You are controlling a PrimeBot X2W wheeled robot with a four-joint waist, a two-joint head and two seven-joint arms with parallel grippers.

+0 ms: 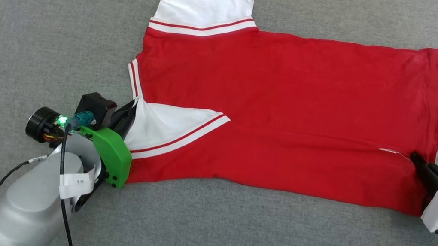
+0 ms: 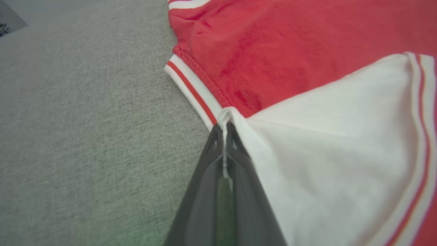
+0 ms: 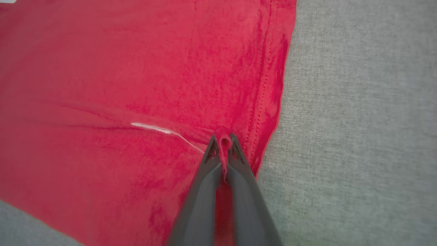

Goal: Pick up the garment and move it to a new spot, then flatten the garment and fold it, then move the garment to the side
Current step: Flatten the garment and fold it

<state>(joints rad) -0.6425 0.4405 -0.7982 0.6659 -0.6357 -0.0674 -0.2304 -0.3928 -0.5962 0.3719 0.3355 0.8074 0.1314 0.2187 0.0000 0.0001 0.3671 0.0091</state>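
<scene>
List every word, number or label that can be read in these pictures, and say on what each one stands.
No text can be read with certainty.
White tag on the left forearm: a few dark marks, too small to read.
Garment: no letters or number on the side facing up, only red and white stripes.
Dark patch in the corner of the left wrist view: tiny pale marks, too blurred to read.

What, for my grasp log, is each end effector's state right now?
Left end effector: closed, pinching the shirt at its white sleeve.
Right end effector: closed, pinching the shirt near its hem.
</scene>
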